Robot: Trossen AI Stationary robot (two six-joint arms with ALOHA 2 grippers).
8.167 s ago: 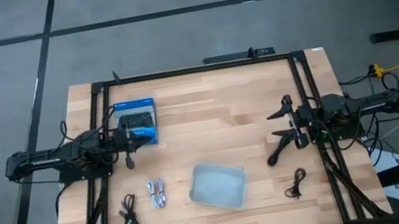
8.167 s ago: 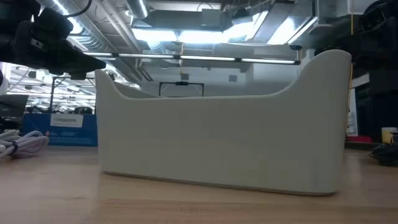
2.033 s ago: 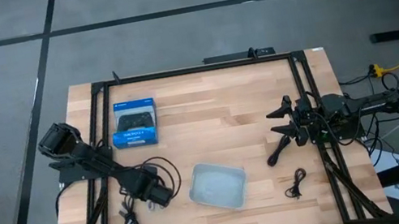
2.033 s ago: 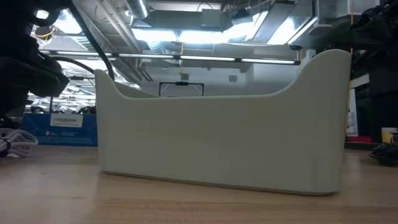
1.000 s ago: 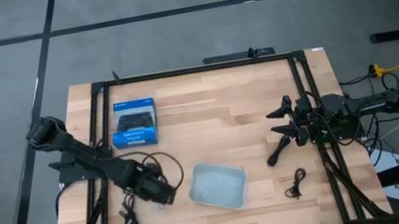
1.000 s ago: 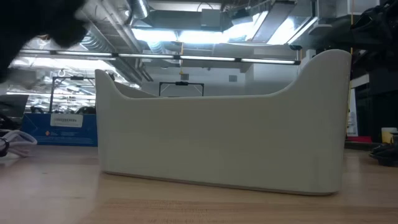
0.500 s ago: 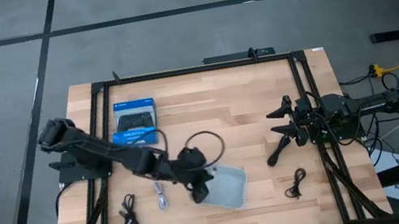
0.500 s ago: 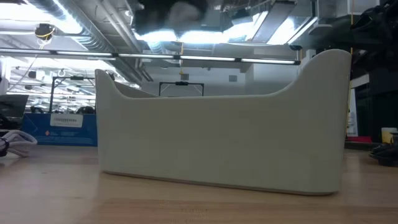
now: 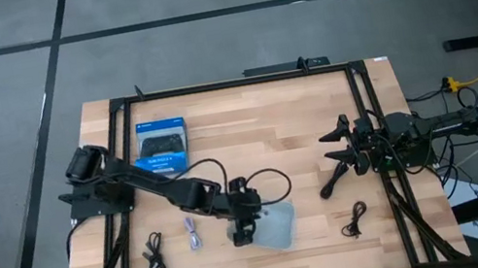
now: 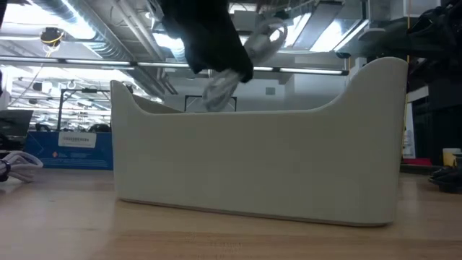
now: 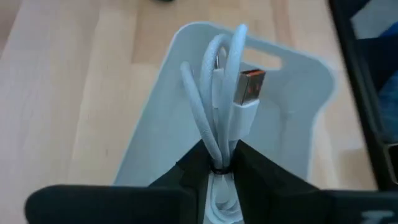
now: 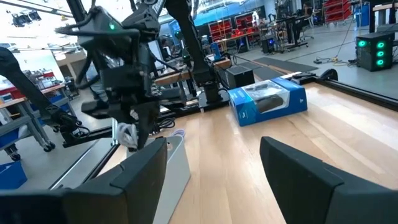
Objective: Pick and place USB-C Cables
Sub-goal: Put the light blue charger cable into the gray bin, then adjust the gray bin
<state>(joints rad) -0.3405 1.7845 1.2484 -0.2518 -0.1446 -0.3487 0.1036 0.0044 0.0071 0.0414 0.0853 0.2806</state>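
Note:
My left gripper (image 9: 241,233) (image 11: 222,169) hangs over the left end of the grey tray (image 9: 281,228) (image 11: 155,124) (image 10: 253,159), shut on a white coiled cable (image 11: 225,93) (image 10: 220,88) with a USB plug. A second pale cable (image 9: 191,233) (image 10: 16,167) lies flat on the table left of the tray. One black cable (image 9: 155,261) lies near the near-left corner, another (image 9: 355,219) to the right of the tray. My right gripper (image 9: 340,159) (image 12: 214,168) waits open at the table's right side. My left gripper pinches the white cable bundle between its two fingers (image 11: 194,169) at the tie near the coil's middle. It comes from above, pointing down. The loops and the plug (image 11: 249,84) stick out past the fingertips, lifted clear above the tray.
A blue game-controller box (image 9: 163,147) (image 12: 268,101) lies at the far left of the table. A black frame (image 9: 230,83) runs along the table's edges. Bare wood lies between the tray and the far edge.
My left gripper has swung from the spot of the pale cables at the near left toward the table's right, carrying the white cable lifted clear, and now hangs over the tray's left end. One pale cable has stayed on the table.

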